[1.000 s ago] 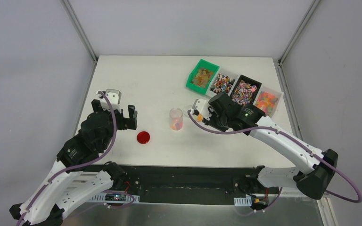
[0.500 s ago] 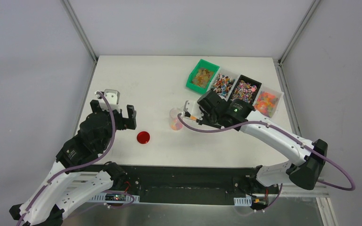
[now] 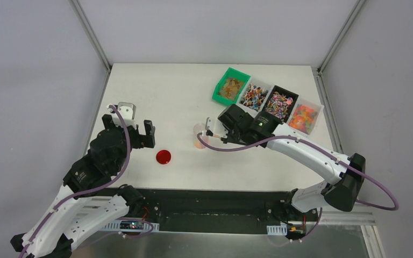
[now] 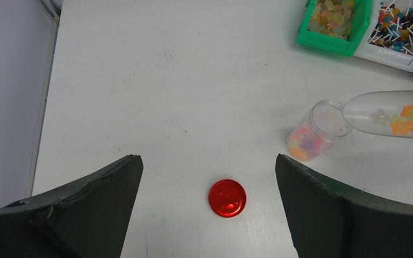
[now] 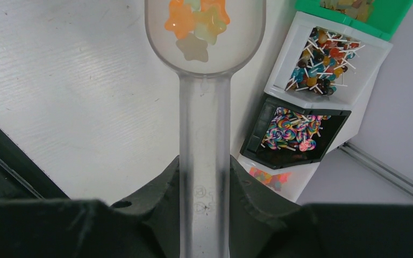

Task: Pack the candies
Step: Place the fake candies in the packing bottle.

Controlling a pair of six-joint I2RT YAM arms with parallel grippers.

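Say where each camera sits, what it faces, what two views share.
Top external: above and behind, facing down at the table; both arms show.
Left wrist: faces down at the red lid; open left gripper frames it.
Right wrist: faces along the scoop; right gripper clamps it.
Shared: top and left wrist show the jar.

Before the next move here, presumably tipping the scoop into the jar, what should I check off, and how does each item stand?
1. Grip: scoop handle clamped in the right gripper: ok.
2. Load: candies sit in the scoop's bowl: ok.
3. Target: jar uncapped and only partly filled: ok.
4. Alignment: scoop's front edge over the jar's mouth: cannot tell; the left wrist view shows it only at the rim.
5. Clutter: red lid lies on the table apart from the jar: ok.
6. Other arm: left gripper open, empty, away from the jar: ok.
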